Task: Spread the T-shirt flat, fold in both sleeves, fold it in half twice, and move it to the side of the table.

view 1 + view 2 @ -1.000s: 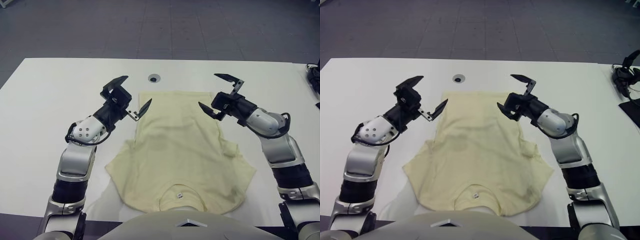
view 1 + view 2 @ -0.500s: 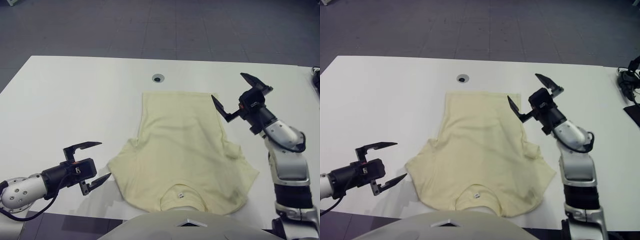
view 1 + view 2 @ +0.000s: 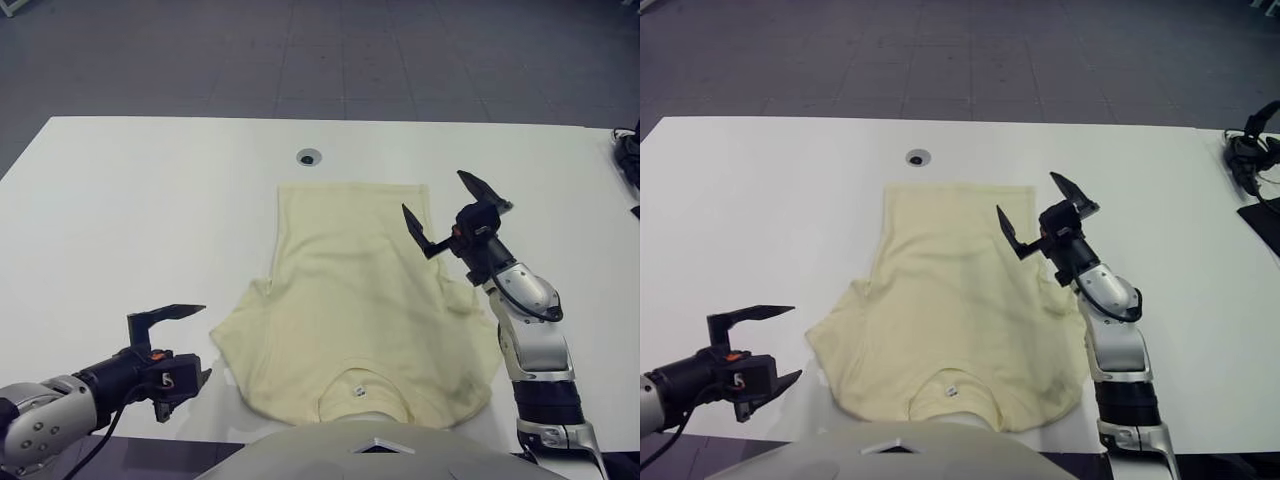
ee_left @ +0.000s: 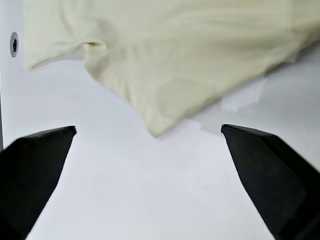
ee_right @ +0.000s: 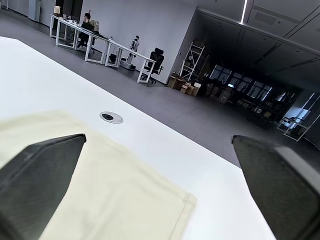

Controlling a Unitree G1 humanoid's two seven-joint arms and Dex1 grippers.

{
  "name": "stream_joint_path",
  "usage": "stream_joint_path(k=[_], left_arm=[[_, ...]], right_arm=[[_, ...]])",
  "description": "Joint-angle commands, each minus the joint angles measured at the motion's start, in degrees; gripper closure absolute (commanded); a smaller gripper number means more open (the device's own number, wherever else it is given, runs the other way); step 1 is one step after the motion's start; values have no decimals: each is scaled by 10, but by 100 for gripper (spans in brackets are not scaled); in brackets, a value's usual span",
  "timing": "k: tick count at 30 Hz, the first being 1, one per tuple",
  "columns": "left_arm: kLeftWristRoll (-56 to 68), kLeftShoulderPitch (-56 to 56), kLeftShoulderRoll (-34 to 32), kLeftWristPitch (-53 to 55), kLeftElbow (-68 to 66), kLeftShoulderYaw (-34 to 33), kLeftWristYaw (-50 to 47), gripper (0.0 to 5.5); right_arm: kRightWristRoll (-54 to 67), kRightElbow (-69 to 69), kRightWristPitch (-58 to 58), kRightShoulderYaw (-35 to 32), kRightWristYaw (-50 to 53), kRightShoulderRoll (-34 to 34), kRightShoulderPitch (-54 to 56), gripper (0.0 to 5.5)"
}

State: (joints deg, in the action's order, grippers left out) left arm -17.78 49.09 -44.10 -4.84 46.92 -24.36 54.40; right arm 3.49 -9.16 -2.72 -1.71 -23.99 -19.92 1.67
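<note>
Cream T-shirt is laid flat on white table. Left gripper is seen spread wide and empty, with the sleeve tip just beside it. Right gripper is spread, empty, with the hem corner below it.

A white table carries a pale yellow T-shirt lying flat.

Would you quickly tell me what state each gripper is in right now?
Left gripper: open, holding nothing, beside the T-shirt sleeve.
Right gripper: open, holding nothing, at the T-shirt's far right edge.
</note>
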Motion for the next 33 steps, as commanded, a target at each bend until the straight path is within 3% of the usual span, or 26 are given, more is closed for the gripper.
stream_joint_path(k=[1,6,17,33], left_arm=[[-36,-27,-4,1,-20,32,-13,10],[-75,-43,-6,0,-33,77,-17,10],[-133,-85,-13,2,-67,142,-26,192],[-164,-108,-34,11,-104,162,-37,459]], right_arm=[[5,-7,-1,3,0,2,-2,12],[6,-10,-2,6,2,4,-2,12],[11,-22,-1,5,3,4,-11,10],[17,-41,7,7,1,5,-15,10]])
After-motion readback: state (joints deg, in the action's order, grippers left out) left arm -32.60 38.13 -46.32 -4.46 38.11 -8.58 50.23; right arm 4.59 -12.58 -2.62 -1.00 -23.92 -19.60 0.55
